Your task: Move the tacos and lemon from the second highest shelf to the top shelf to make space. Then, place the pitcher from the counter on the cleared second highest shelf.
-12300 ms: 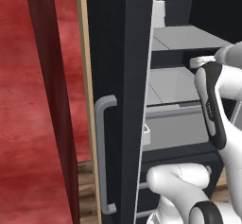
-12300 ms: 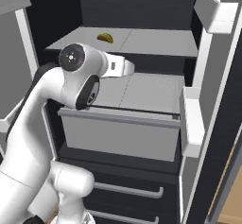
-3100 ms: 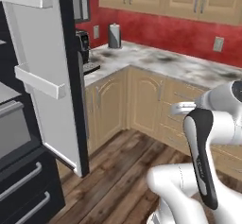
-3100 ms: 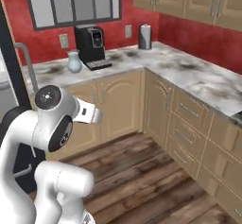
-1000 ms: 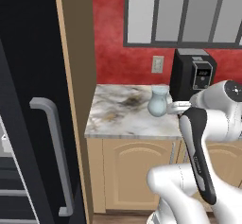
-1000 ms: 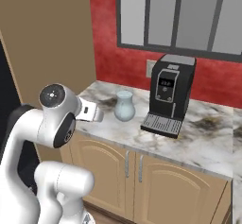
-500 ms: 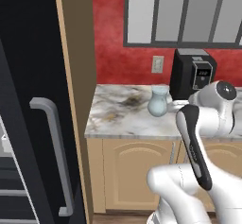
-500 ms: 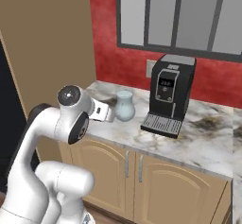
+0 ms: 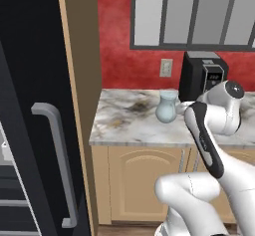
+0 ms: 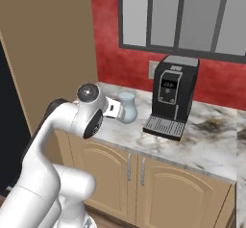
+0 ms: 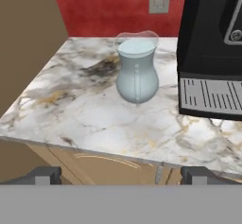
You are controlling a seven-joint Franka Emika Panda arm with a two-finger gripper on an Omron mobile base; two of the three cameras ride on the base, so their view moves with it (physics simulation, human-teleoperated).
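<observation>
The pale blue glass pitcher [image 11: 137, 72] stands upright on the marble counter [image 11: 85, 109], just left of the black coffee machine [image 11: 212, 53]. In the base views the pitcher [image 9: 167, 107] [image 10: 128, 107] sits about midway between the counter's front edge and the red wall. My gripper [image 10: 117, 110] hovers close beside it at about its height, pointing at it. In the hand view my gripper [image 11: 121, 175] is open, its fingertips [image 11: 47, 174] wide apart, with nothing between them and the pitcher still some way ahead. The tacos, the lemon and both shelves are out of view.
A tall tan panel [image 10: 48, 54] bounds the counter [image 9: 129, 123] on the left. The black fridge door [image 9: 30, 105] with its grey handle [image 9: 52, 165] stands at the far left. Tan cabinet doors [image 10: 158, 188] run below the counter. A wall outlet [image 9: 166, 66] is behind the pitcher.
Earlier the base drove from the fridge to this counter. In the last second the views hold still and the arm reaches forward toward the pitcher, the gripper staying open.
</observation>
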